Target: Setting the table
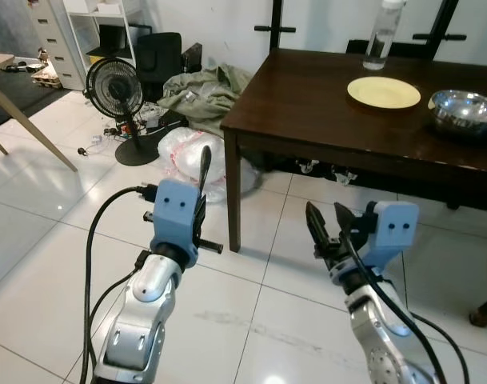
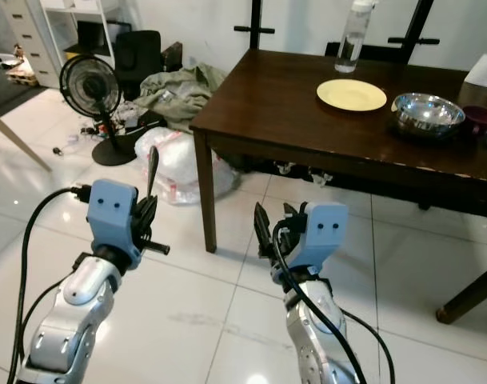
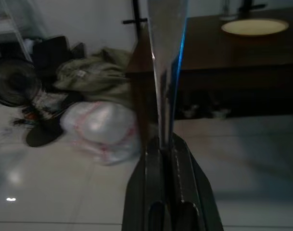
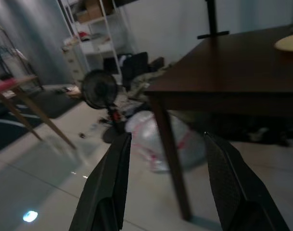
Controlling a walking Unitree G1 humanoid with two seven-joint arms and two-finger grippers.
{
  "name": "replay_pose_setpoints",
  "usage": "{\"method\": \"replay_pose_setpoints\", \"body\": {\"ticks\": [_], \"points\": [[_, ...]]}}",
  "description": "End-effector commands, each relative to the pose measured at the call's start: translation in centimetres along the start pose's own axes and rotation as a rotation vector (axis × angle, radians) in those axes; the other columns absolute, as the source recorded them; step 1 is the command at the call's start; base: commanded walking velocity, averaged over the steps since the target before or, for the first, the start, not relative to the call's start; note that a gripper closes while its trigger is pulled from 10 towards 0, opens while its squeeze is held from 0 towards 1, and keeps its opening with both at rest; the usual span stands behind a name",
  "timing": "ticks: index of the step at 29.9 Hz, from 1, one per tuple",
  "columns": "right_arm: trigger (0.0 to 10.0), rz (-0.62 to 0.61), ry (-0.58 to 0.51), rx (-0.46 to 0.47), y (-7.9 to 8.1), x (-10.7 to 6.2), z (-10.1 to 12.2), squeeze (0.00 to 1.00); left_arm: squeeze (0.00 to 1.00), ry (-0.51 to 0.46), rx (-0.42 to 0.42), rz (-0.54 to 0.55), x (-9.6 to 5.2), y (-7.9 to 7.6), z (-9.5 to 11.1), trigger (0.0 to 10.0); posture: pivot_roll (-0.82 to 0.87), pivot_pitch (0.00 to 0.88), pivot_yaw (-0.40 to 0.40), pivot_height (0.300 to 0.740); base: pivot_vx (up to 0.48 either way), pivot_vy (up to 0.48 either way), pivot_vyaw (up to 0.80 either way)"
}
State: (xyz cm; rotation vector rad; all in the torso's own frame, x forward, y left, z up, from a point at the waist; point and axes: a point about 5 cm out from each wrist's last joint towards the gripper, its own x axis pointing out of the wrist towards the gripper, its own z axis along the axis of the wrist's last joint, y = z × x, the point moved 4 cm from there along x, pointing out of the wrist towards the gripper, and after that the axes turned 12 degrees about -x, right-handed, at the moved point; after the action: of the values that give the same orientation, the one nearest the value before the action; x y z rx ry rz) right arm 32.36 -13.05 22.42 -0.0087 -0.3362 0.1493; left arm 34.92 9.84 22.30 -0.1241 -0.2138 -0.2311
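Steel utensil [image 3: 165,72], perhaps a knife, stands upright, pinched in the left gripper [image 1: 201,210]; the right gripper [image 4: 168,185] is spread and empty. Yellow plate [image 1: 383,91] and bowl [image 1: 464,110] already sit on the table [image 1: 307,112]; cutlery seems left to place.

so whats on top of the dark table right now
A yellow plate, a clear bottle behind it, and a steel bowl sit on the dark table. At the frame edge a dark red dish is partly cut off. The bowl's contents can't be made out.
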Motion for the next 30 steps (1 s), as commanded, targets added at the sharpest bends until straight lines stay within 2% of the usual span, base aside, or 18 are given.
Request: {"method": "replay_pose_setpoints", "body": {"ticks": [1,8,17,23,30], "points": [[10.0,-0.005,0.018,0.001,-0.1,-0.2,-0.4,0.00,0.00,0.014,-0.005,0.005,-0.1,0.2,-0.4,10.0,-0.05,0.074,0.129,0.740,0.000,0.000,0.79],[10.0,-0.054,0.043,0.030,-0.8,-0.2,-0.9,0.00,0.00,0.018,-0.005,0.007,-0.1,0.2,-0.4,10.0,-0.05,0.077,0.132,0.740,0.000,0.000,0.02],[10.0,-0.054,0.042,0.017,-0.8,-0.1,-0.9,0.00,0.00,0.026,0.024,0.032,0.1,0.6,-0.5,10.0,-0.05,0.078,0.134,0.740,0.000,0.000,0.00],[10.0,-0.049,0.041,0.017,-0.7,-0.2,-0.9,0.00,0.00,0.039,0.041,0.088,0.3,1.6,-0.8,10.0,-0.05,0.079,0.135,0.740,0.479,0.000,0.00],[10.0,-0.046,0.039,0.017,-0.6,-0.2,-0.8,0.00,0.00,0.038,0.038,0.092,0.4,1.7,-0.8,10.0,-0.05,0.080,0.136,0.740,0.477,0.000,0.00]]}}
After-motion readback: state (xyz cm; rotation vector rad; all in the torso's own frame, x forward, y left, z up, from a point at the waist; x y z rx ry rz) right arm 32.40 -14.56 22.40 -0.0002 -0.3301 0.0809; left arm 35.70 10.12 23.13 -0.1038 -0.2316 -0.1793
